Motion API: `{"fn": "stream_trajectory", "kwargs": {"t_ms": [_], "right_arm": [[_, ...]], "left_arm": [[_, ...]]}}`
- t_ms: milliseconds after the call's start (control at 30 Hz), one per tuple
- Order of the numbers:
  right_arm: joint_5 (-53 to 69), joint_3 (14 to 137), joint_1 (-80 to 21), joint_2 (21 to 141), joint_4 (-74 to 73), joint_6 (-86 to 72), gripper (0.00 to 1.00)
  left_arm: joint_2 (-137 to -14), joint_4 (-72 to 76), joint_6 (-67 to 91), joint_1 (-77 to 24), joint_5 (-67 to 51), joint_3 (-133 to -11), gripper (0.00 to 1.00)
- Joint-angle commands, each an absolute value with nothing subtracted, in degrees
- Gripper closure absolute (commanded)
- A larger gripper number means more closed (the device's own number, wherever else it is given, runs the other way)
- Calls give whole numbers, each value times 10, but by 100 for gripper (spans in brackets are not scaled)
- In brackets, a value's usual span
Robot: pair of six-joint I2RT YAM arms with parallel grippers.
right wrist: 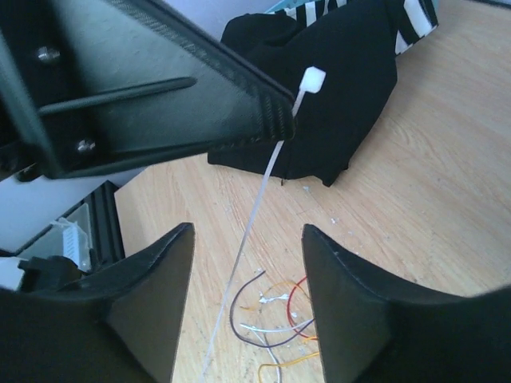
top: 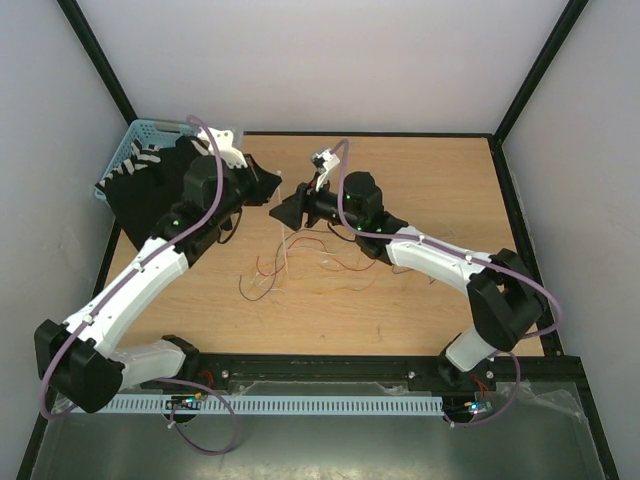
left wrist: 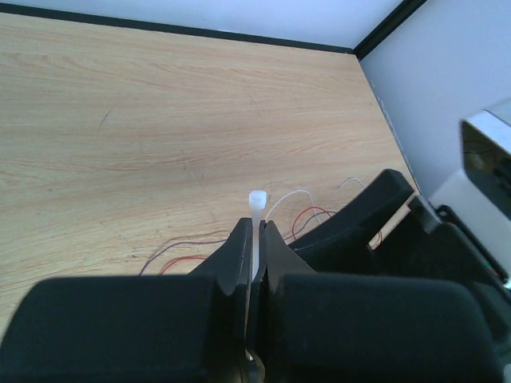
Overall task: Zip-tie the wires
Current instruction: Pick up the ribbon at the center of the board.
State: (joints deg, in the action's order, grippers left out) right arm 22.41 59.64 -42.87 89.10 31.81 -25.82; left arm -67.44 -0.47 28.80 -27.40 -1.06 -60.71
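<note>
The wooden desk [top: 430, 200] carries everything. A black cloth [right wrist: 343, 96] lies off to the left of the left claw [left wrist: 255, 229], whose fingers are pressed together on the zip tie [right wrist: 270, 171]. The right claw [right wrist: 247, 231] faces the left claw, its fingers spread apart and touching nothing. The wires [top: 290, 268] lie loose on the desk beneath the left claw. The zip tie's head pokes just past the left claw's tips, and its strip trails down between the right claw's fingers.

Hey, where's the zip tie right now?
The zip tie is pinched in the left hand, head poking past the fingertips, held up near the wires, facing the open right hand.
</note>
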Motion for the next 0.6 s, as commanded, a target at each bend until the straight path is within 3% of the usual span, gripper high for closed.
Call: {"fn": "stream_trajectory", "kwargs": {"t_ms": [0,100,233,300,400,567], "right_arm": [[229,622,-433,911,344,-267,45],[215,623,-433,914,336,-257,75],[191,603,-432,891,327,-241,100],[195,592,-428,879,313,-238,100],[224,567,-412,861,311,-243,100],[289,514,-380,814,315,-258,100]], "left_arm": [[-669,14,294,-286,2,-602,100],[-672,13,292,-292,5,-603,100],[-675,14,278,-300,8,-602,100],[-674,14,272,-299,3,-601,84],[-664,13,252,-299,-11,-601,45],[-623,20,227,-287,-85,-597,17]]}}
